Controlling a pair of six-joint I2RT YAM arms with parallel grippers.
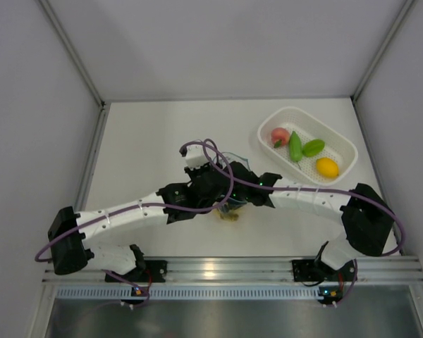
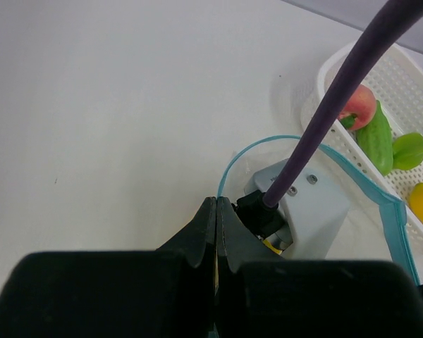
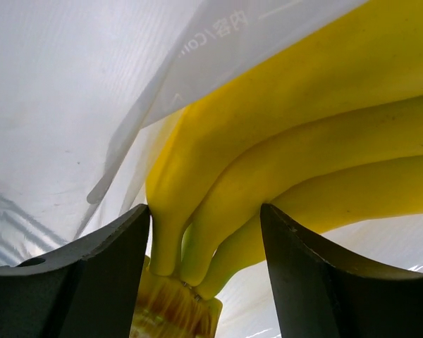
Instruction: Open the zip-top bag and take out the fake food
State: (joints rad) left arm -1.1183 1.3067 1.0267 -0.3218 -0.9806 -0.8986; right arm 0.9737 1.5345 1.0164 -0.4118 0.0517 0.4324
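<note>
Right gripper (image 3: 206, 211) is inside the zip-top bag (image 3: 77, 98). Its two black fingers (image 3: 106, 274) stand apart, with the banana bunch (image 3: 289, 134) between them, close to the brown stem end. Each finger looks like it touches one side of the bunch. I cannot tell if they squeeze it or only rest against it. I see my right arm (image 1: 317, 197) bend out to an elbow on the right side and then reach left to the middle of the table (image 1: 155, 134). My left arm (image 1: 120, 215) does the same the other way. Its elbow sticks out far to the left and its long part reaches right. The two wrists meet in the middle, a bit nearer to the front edge than to the back. My left gripper (image 2: 217, 211) is shut tight, with no gap between its fingers. It pinches the rim of the bag just where the blue zip strip (image 2: 268, 138) runs in. The strip makes a wide round loop, so the mouth of the bag is open. The grey end of my right arm, with its purple cable (image 2: 338, 91), goes in through that loop. A white basket (image 1: 324, 128) sits well apart at the back right. It holds a pink peach (image 1: 280, 136), two green pieces (image 1: 295, 146) and a yellow-orange fruit (image 1: 327, 167).
</note>
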